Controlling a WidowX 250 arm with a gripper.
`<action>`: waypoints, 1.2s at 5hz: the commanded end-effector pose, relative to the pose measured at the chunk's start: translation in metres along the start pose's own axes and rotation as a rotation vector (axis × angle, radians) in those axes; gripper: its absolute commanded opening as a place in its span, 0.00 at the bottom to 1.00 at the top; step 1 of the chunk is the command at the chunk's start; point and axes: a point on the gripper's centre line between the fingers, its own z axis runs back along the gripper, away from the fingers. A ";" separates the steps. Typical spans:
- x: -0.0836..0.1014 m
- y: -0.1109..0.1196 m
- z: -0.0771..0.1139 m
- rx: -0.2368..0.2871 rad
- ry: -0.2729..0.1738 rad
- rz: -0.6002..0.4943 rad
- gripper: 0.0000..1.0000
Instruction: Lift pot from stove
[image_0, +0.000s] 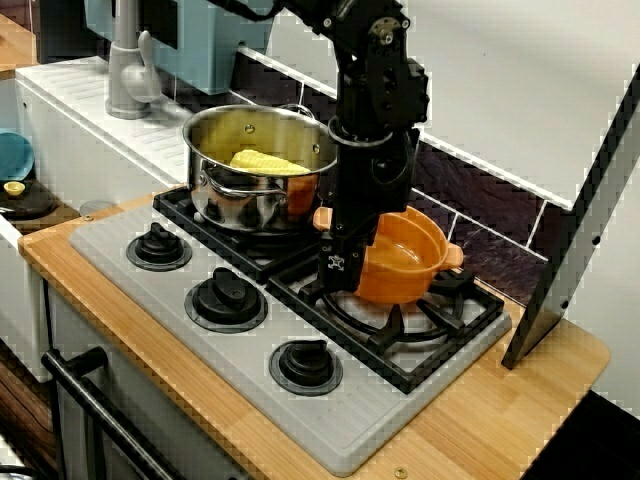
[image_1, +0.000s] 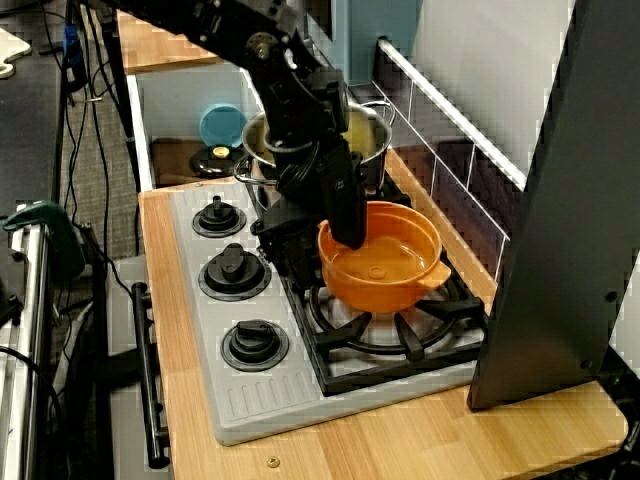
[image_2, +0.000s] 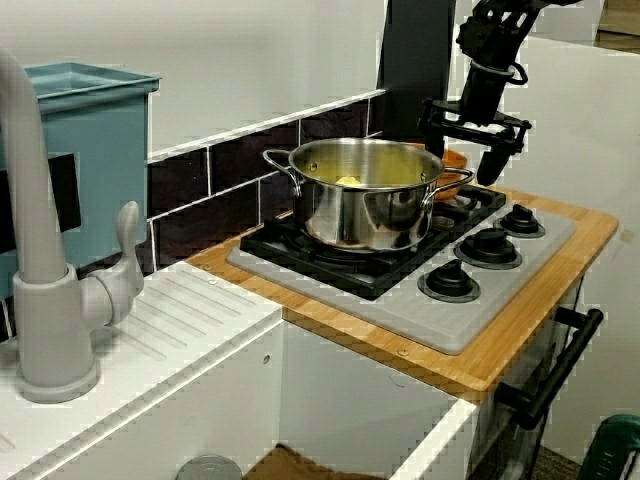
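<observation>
The small orange pot (image_0: 405, 260) is over the right burner grate of the grey stove (image_0: 110, 238), sitting level. My gripper (image_0: 340, 255) comes straight down onto its left rim. One finger (image_1: 350, 222) is inside the pot (image_1: 385, 262) and the other outside, so the gripper is shut on the rim. In the side view only a sliver of the pot (image_2: 456, 160) shows behind the steel pot, below my gripper (image_2: 468, 150). Whether the pot's base touches the grate I cannot tell.
A larger shiny steel pot (image_0: 262, 170) holding yellow corn (image_0: 268, 162) stands on the rear left burner, right beside my arm. Three black knobs line the front of the stove (image_1: 250, 400). A dark panel (image_0: 580, 230) leans at the counter's right end. A faucet (image_0: 125, 70) and sink lie left.
</observation>
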 end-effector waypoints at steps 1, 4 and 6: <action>0.000 -0.001 0.003 0.048 -0.028 0.007 1.00; -0.015 -0.016 0.005 0.026 -0.064 -0.016 0.00; -0.017 -0.014 0.020 -0.022 -0.093 -0.003 0.00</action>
